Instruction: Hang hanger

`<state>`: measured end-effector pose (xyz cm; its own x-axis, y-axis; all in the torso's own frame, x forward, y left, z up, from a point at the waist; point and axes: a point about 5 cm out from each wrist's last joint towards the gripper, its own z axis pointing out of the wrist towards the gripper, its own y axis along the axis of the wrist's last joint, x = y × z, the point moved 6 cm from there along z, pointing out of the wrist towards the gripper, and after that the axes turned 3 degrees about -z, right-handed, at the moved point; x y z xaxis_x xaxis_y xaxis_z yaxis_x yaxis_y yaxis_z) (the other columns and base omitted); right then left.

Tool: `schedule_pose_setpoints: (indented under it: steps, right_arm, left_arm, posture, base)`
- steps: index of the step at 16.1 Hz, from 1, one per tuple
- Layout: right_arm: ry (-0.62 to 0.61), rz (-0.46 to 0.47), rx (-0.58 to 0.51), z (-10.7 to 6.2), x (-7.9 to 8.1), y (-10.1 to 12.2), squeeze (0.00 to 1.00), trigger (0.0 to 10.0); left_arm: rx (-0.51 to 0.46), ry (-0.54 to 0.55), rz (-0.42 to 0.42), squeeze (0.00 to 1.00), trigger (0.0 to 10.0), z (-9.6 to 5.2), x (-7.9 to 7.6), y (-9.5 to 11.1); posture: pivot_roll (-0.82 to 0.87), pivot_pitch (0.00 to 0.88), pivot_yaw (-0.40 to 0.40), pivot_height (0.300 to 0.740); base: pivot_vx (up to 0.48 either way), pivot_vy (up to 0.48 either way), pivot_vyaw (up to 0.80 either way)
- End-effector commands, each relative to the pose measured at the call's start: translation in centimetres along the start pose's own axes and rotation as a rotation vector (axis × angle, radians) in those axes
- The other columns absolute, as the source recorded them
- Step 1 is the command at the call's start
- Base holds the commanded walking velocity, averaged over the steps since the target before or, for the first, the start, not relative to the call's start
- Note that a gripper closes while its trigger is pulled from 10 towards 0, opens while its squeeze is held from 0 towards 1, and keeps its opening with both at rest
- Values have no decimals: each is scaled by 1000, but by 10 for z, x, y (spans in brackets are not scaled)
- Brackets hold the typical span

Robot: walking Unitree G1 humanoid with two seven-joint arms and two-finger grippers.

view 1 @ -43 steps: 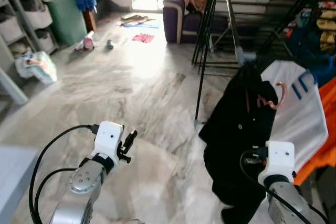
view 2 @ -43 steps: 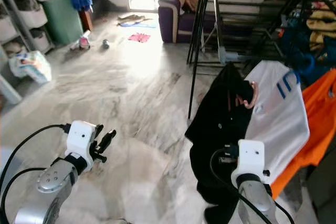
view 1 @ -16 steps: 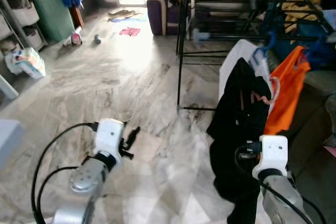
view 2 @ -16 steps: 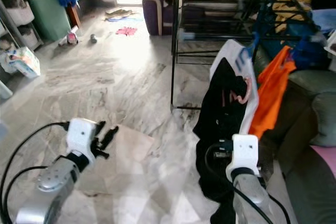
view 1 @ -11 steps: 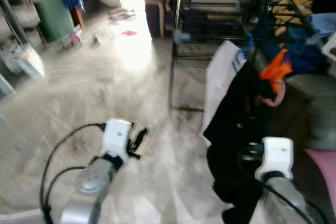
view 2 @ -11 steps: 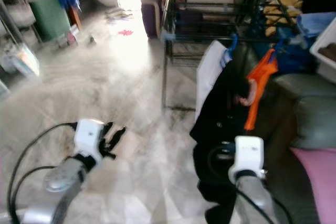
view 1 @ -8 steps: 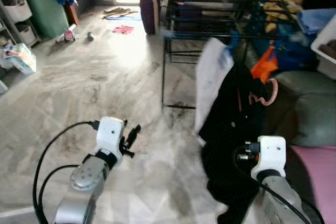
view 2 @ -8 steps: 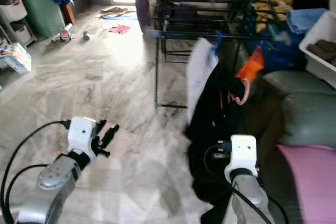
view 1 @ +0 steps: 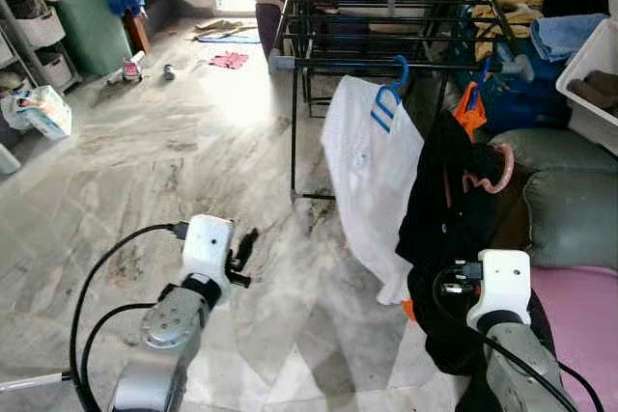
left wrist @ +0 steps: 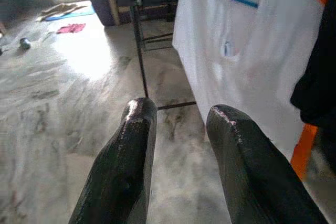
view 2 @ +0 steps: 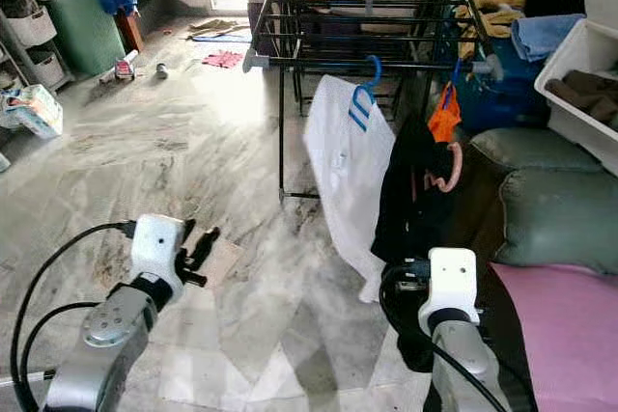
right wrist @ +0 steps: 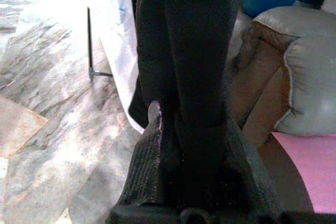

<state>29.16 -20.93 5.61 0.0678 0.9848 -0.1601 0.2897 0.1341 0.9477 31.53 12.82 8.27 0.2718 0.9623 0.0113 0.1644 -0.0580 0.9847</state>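
My right gripper [right wrist: 184, 129] is shut on a black garment [view 1: 449, 200] that hangs from a pink hanger [view 1: 497, 171]. I hold it up at the right, just short of the black drying rack [view 1: 386, 7]. The pink hook is below the rack's front bar [view 2: 367, 65] and apart from it. On that bar hang a white shirt [view 1: 372, 171] on a blue hanger [view 1: 389, 94] and an orange garment on another blue hanger [view 1: 471, 108]. My left gripper [left wrist: 178, 124] is open and holds nothing, low at the left over the marble floor.
Grey-green sofa cushions [view 1: 570, 209] and a pink cushion [view 1: 579, 315] lie close at the right, under a white basket [view 1: 594, 74]. Storage shelves [view 1: 39, 16] and a bag [view 1: 43, 108] stand at the far left. A purple armchair [view 1: 266, 7] and loose clothes [view 1: 229, 58] lie beyond.
The view has shifted right, so the rack and sofa now stand further left. The right gripper still holds the black garment. The left arm keeps its pose.
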Motion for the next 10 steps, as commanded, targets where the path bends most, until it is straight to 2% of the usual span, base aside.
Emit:
schedule_pose_setpoints:
  steps: [1, 10]
  right_arm:
    - [28, -17, -70, 3, 5, 20, 0, 10000]
    - [39, -8, -101, 5, 6, 29, 0, 10000]
  left_arm:
    - [-7, 10, 16, 0, 10000, 2, 1, 3]
    - [-6, 39, 29, 0, 10000, 8, 2, 4]
  posture:
    - [-56, 22, 12, 740]
    - [-73, 25, 26, 740]
  base:
    - [0, 0, 619]
    - [0, 0, 800]
